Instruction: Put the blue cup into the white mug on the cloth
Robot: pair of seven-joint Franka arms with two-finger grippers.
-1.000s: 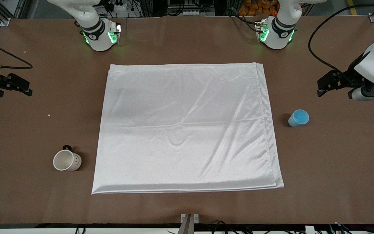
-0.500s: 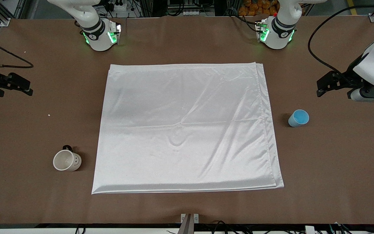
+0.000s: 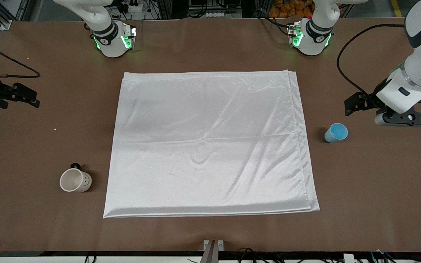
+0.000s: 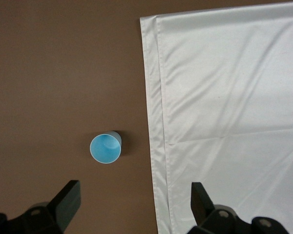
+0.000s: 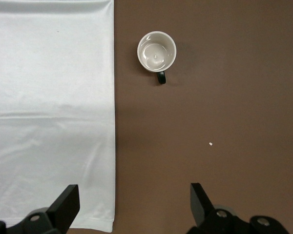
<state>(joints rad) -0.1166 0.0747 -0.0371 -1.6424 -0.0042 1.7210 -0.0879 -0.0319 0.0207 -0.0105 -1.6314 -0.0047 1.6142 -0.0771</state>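
The blue cup stands upright on the brown table beside the cloth, at the left arm's end. It also shows in the left wrist view, next to the cloth's edge. My left gripper is open and empty in the air, over bare table close to the cup; its own view shows wide jaws. The white mug stands on bare table beside the cloth at the right arm's end, and shows in the right wrist view beside the cloth. My right gripper is open and empty over bare table.
The two arm bases stand along the table's back edge. A black cable loops from the left arm over the table. A small white crumb lies between the right gripper and the mug. A metal bracket sits at the front edge.
My left arm has swung in toward the cloth and lowered closer to the blue cup. My right gripper has shifted only slightly. Cup, mug and cloth have not moved.
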